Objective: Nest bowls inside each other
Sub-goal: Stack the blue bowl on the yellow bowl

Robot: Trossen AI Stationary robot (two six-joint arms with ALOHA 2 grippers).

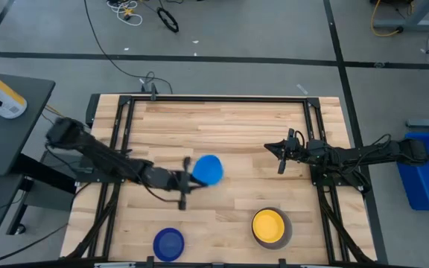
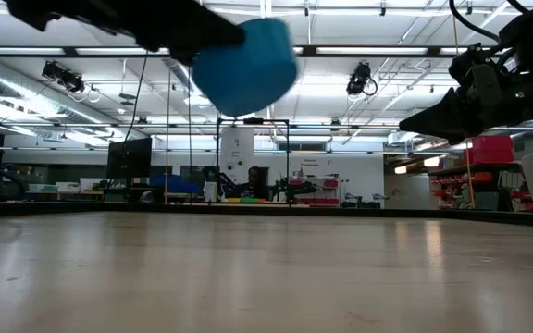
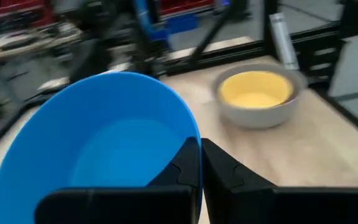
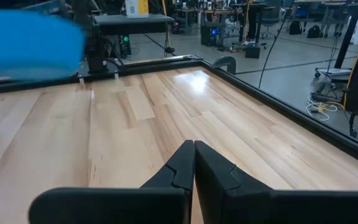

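My left gripper (image 1: 191,179) is shut on a light blue bowl (image 1: 208,170), which hangs well above the middle of the table (image 2: 245,65). A yellow bowl (image 1: 267,223) sits inside a slightly larger grey bowl (image 3: 260,115) near the front edge, right of centre. A dark blue bowl (image 1: 168,243) rests on its base at the front edge, left of centre. My right gripper (image 1: 281,160) hovers shut and holding nothing over the right half of the table. My left gripper holds the light blue bowl by its rim (image 3: 193,132), with the wall between the two fingers, one finger (image 3: 182,168) inside the bowl and the other outside. The fingers come nearly level from the table's left. The bowl is lifted clear of the table.
Bare wood lies across the far half of the table and between the bowls. A black frame (image 1: 222,99) borders the tabletop. A blue bin (image 1: 427,175) stands on the floor beyond the right edge.
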